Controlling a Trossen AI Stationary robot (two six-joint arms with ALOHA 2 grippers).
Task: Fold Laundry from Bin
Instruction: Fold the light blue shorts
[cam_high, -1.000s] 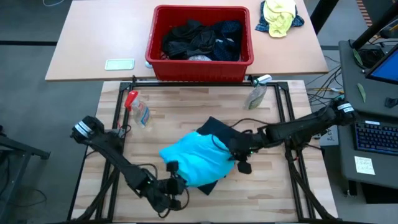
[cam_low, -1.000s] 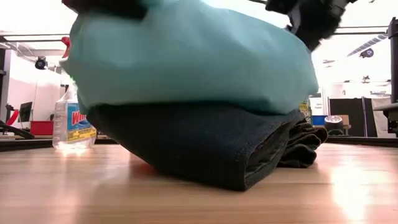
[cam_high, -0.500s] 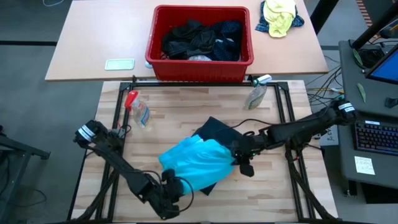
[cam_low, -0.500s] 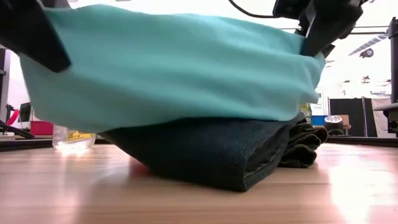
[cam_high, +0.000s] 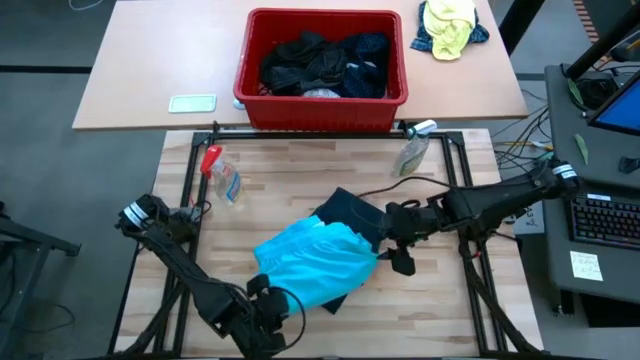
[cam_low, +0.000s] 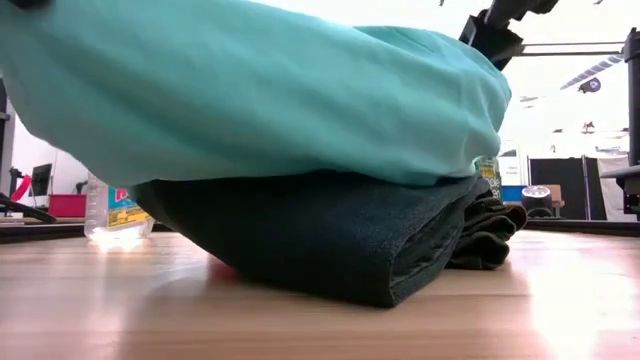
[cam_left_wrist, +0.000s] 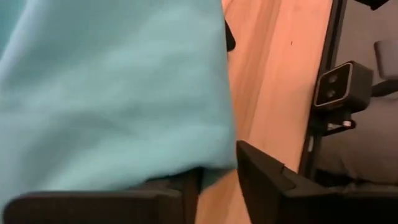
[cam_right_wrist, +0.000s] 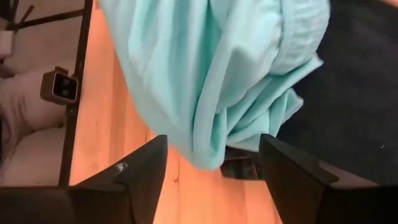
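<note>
A turquoise garment (cam_high: 315, 262) lies spread over a folded dark garment (cam_high: 352, 214) in the middle of the wooden table; the low view shows the turquoise garment (cam_low: 260, 100) draped on that dark fold (cam_low: 320, 245). My left gripper (cam_high: 270, 302) stands at the turquoise garment's near-left edge, its fingers a little apart. My right gripper (cam_high: 398, 255) hovers open just off the garment's right end, above a bunched fold (cam_right_wrist: 211, 134). More dark laundry (cam_high: 322, 62) fills the red bin (cam_high: 252, 95) on the far table. My left gripper (cam_left_wrist: 217, 180) has the turquoise garment's near edge (cam_left_wrist: 208, 163) lying over one finger (cam_left_wrist: 93, 208) and dipping into the gap between the two. The fingers stand apart, slanting down from the table's near-left side. The rest of the garment rests on the dark fold.
Two spray bottles (cam_high: 225, 182) (cam_high: 412, 152) stand on the far part of the table. A yellow-and-blue cloth bundle (cam_high: 450, 25) and a flat card (cam_high: 192, 102) lie on the far table. Bare wood (cam_high: 440, 300) lies right of the pile.
The turquoise garment was drawn out toward the near-left over the dark fold and now lies draped on it. My right gripper has let go of its right end and drawn up and back toward the right edge. My left gripper has backed toward the near-left corner.
</note>
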